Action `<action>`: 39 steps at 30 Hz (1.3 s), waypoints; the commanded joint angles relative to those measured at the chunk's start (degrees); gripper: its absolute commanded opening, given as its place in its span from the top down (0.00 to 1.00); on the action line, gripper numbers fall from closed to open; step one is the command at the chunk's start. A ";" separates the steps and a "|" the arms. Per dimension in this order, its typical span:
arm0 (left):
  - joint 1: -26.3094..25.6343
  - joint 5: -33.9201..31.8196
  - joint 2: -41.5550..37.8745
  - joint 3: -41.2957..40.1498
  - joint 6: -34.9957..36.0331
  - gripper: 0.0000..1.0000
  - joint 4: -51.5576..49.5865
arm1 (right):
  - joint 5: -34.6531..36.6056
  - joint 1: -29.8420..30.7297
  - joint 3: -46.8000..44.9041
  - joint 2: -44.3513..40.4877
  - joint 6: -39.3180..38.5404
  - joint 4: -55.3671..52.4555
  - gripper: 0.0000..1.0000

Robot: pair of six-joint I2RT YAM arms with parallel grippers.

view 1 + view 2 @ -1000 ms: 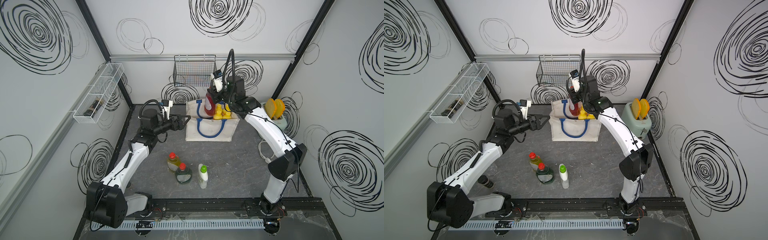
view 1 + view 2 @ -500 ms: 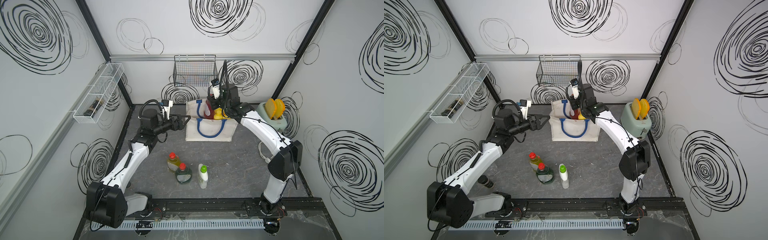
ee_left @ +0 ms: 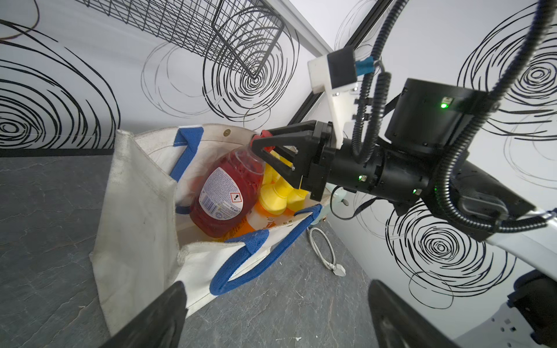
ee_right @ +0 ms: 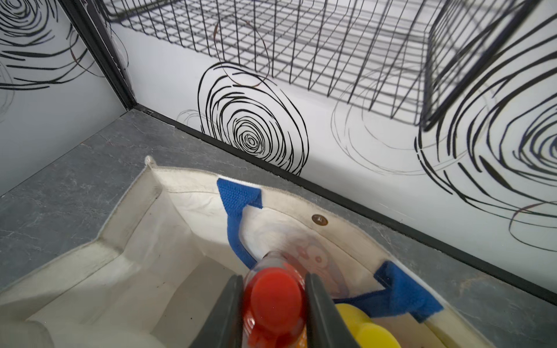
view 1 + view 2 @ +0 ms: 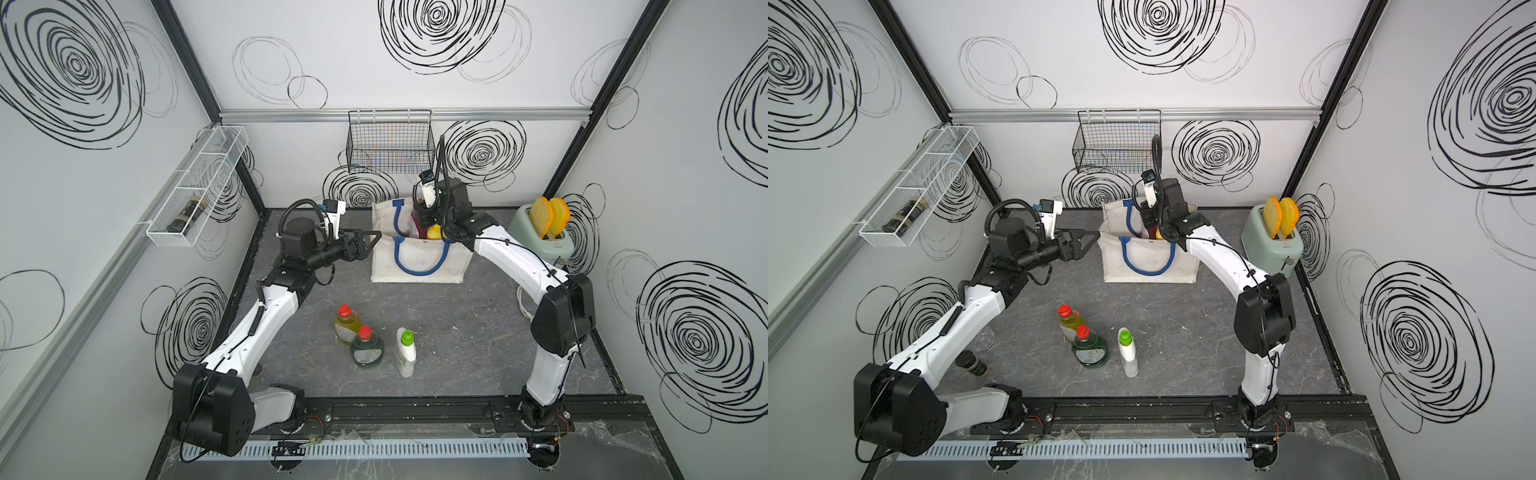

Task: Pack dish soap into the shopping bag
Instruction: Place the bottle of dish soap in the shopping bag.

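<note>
Red-capped plastic bottle (image 3: 223, 192), red soap, tilted inside boxy white fabric tote (image 5: 419, 262), upper centre in both top views.
Right pincer (image 4: 274, 281) clenched on its top, likely to seat it beside yellow caps (image 3: 275, 195); left pincer (image 5: 369, 243) released.

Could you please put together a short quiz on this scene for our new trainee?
1. True or false: the right gripper holds the red bottle near its cap.
2. How many dish soap bottles stand on the table, outside the shopping bag?
3. The left gripper is: A) open, outside the bag; B) shut on a bottle; C) deep inside the bag.
Key: 1 true; 2 three (yellow bottle, green bottle, white bottle); 3 A.
</note>
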 commanded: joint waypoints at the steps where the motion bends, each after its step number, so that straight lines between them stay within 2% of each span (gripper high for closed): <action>1: -0.40 0.02 -1.14 1.30 0.64 0.04 1.28 | 3.03 -0.82 1.06 -1.05 -0.74 8.18 1.00; 18: -0.55 -0.09 -1.05 1.30 0.72 0.04 1.24 | 2.52 -2.03 0.01 1.47 0.77 7.09 1.00; 20: -0.62 -0.02 -1.05 1.31 0.66 0.04 1.24 | 2.69 -2.13 -0.26 1.39 0.69 7.01 0.92; 29: -0.65 0.06 -0.93 1.30 0.55 0.04 1.27 | 3.02 -2.21 -0.59 1.73 0.58 6.37 0.71; 31: -0.71 0.02 -0.89 1.30 0.55 0.04 1.27 | 3.02 -2.18 -0.45 1.72 0.55 6.37 0.62; 36: -0.70 0.05 -0.97 1.30 0.55 0.04 1.32 | 3.17 -2.20 -0.26 1.87 0.51 6.23 0.58; 39: -0.68 0.06 -0.96 1.30 0.58 0.04 1.28 | 3.26 -2.20 -0.35 2.01 0.51 5.96 0.52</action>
